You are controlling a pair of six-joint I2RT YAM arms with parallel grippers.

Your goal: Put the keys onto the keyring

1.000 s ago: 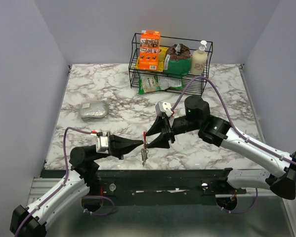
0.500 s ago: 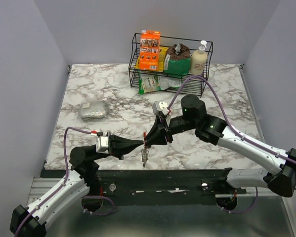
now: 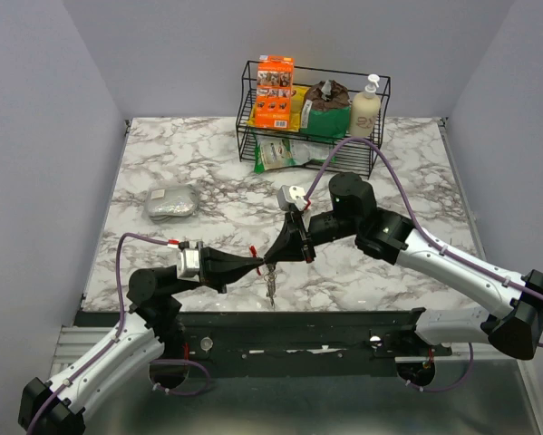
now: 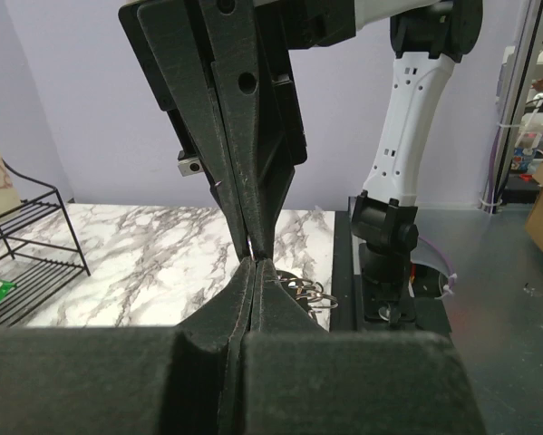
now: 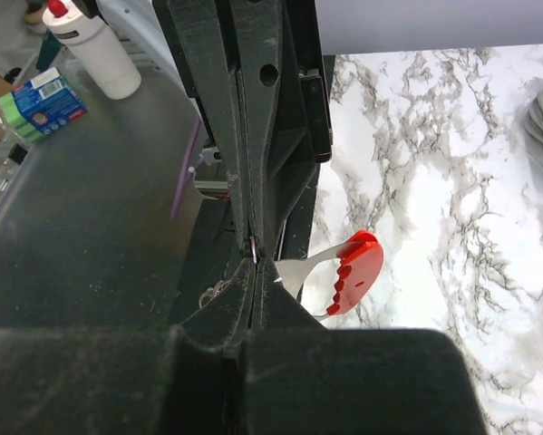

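Note:
My left gripper (image 3: 256, 264) and right gripper (image 3: 269, 259) meet tip to tip above the table's front edge. Both are shut. A thin sliver of the silver keyring (image 4: 250, 246) shows pinched where the tips meet, also seen as the keyring (image 5: 255, 246) in the right wrist view. The keys (image 3: 271, 286) hang in a small silver bunch just below the tips. Wire loops of the bunch (image 4: 309, 292) peek out right of my left fingers. A red and white tag (image 5: 354, 270) sticks out beside my right fingers, and the tag (image 3: 251, 251) shows red from above.
A black wire rack (image 3: 249, 109) at the back holds an orange box (image 3: 275, 92), a green bag (image 3: 326, 113) and a soap bottle (image 3: 366, 109). A green packet (image 3: 289, 154) lies on its lower shelf. A grey pouch (image 3: 171, 203) lies at the left.
My right gripper has slid left to the left gripper's tip and closed from open to shut. The keys have swung slightly right. The left arm has stayed put.

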